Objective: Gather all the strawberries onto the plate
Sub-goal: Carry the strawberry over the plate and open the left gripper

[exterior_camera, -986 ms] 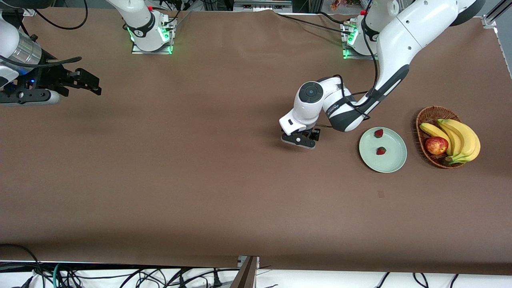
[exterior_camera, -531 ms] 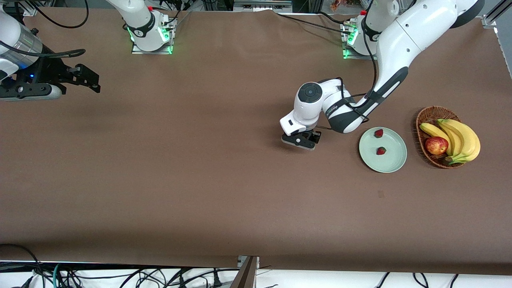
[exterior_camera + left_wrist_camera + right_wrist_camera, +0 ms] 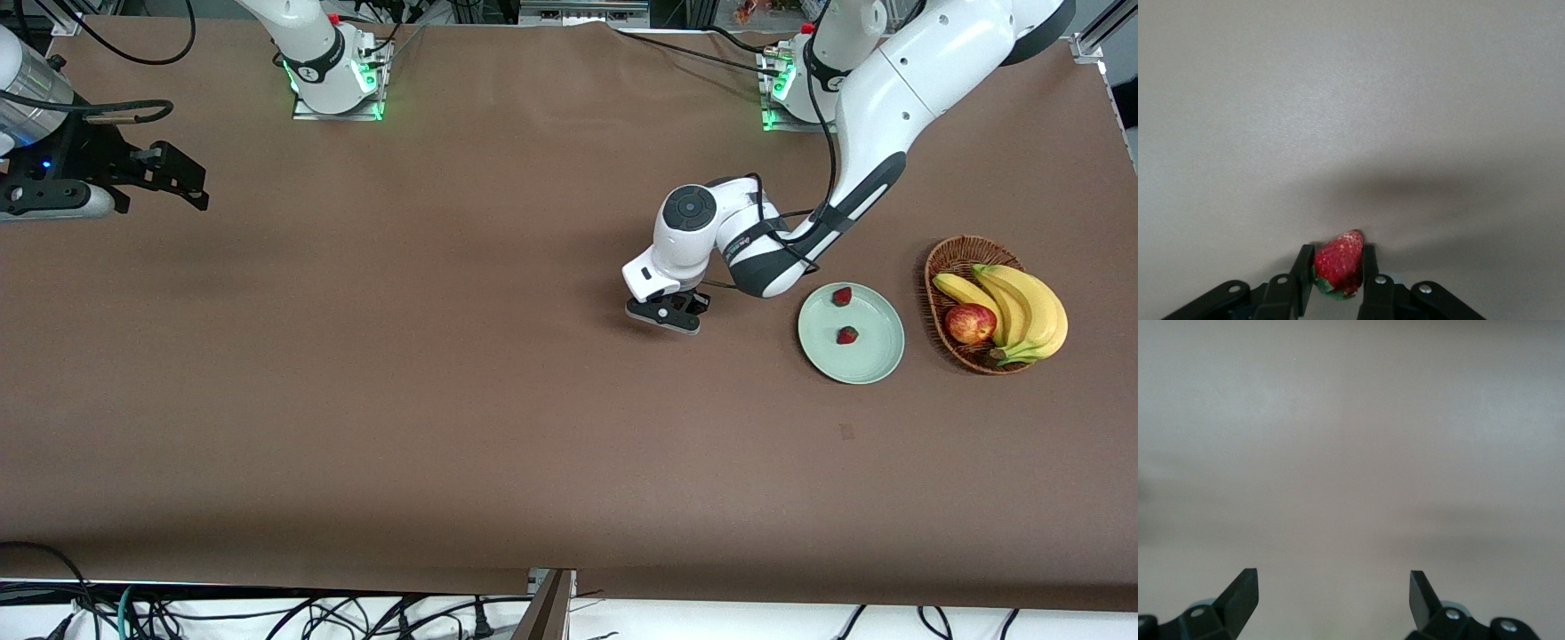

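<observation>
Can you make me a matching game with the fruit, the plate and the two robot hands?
Things:
1. left gripper
2. right gripper
3. plate
4. apple

States:
A. lies in the wicker basket beside the bananas
B. open, holds nothing
C. holds two strawberries
D. shut on a strawberry

Pairs: 1-D, 2-B, 3-C, 4-A

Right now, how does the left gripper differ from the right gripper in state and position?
The left gripper is shut on a strawberry; the right gripper is open and holds nothing. The left gripper is over the table beside the plate; the right gripper waits over the right arm's end of the table. Both are black and two-fingered.
</observation>
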### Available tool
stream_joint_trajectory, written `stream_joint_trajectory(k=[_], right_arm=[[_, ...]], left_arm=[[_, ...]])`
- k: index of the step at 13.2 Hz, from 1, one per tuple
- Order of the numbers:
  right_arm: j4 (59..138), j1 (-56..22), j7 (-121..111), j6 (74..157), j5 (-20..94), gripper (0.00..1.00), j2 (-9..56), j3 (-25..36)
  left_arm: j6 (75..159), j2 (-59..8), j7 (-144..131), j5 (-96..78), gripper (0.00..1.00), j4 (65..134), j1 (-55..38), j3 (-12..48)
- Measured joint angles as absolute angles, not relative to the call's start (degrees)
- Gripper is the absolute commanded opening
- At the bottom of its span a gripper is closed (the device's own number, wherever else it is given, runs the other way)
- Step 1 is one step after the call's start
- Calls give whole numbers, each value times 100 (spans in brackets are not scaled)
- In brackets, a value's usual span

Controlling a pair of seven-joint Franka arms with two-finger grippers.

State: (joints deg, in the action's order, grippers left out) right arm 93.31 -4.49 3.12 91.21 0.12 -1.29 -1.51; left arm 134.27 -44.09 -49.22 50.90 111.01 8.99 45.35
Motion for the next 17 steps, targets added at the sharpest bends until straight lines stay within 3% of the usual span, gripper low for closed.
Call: stream_joint_trajectory(k=[3,8,12,13,14,15,17], right_arm=[[9228,-446,315,9130,12,100,-26,-150],[9151,-446,316,9183,12,100,52,-168],[9146,-446,316,9186,12,100,59,-173],[9146,-445,316,9187,12,100,60,-172],[9146,-440,316,9187,12,100,67,-168],[9145,-426,315,9187,12,100,88,-160],[9145,-396,292,9189,12,100,141,-147]], left_arm=[[13414,-4305,-4568,5093,9,11070,1262,4672],[12434,-4227,-2456,4866,11,11057,3069,5949],[12050,-4207,153,4229,18,11063,4381,6232],[12043,-4211,659,4090,33,11075,4619,6231],[12041,-4222,1043,4017,60,11093,4805,6232],[12041,-4241,1286,3997,100,11110,4933,6232],[12040,-4284,1479,3993,100,11127,5012,6233]])
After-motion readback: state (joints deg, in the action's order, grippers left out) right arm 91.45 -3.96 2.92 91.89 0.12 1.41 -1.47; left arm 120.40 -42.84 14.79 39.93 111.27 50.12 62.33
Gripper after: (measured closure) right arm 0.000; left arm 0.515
